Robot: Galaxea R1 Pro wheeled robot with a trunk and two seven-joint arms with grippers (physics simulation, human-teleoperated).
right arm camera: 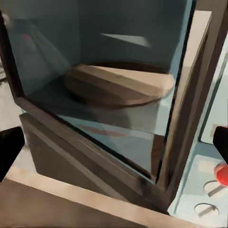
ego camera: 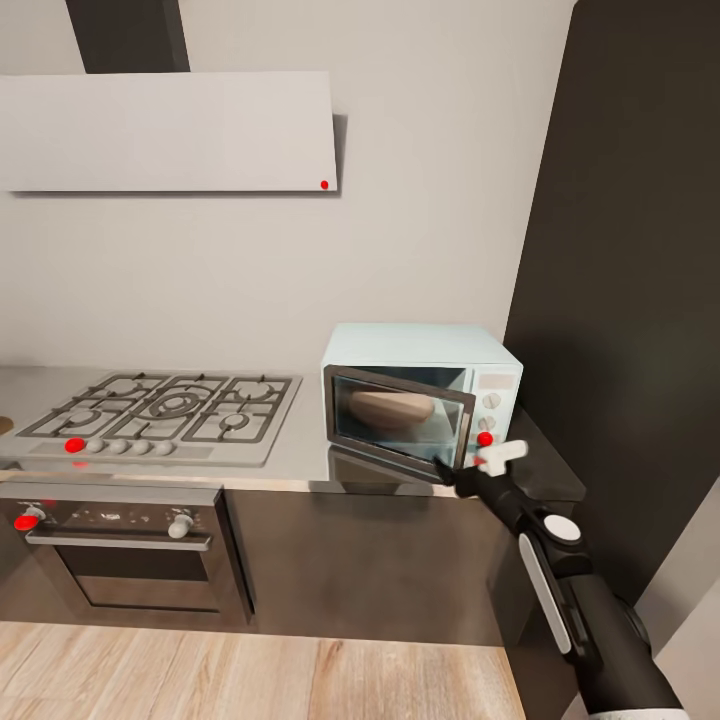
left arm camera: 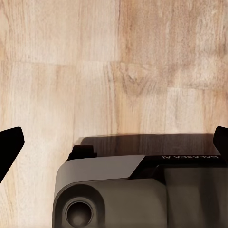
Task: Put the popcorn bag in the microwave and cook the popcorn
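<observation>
On the countertop (ego camera: pixel 300 455), microwave (ego camera: pixel 420 395) faces forward, door ajar; both jaws spread wide.

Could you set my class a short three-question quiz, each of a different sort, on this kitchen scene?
1. True or false: the microwave door is fully shut.
2. Which gripper is near the microwave door's lower corner? A left, B right.
3. Fill in: the gas hob sits to the ____ of the microwave in the head view.

Key: 1 false, it is partly open. 2 B, the right gripper. 3 left.
</observation>
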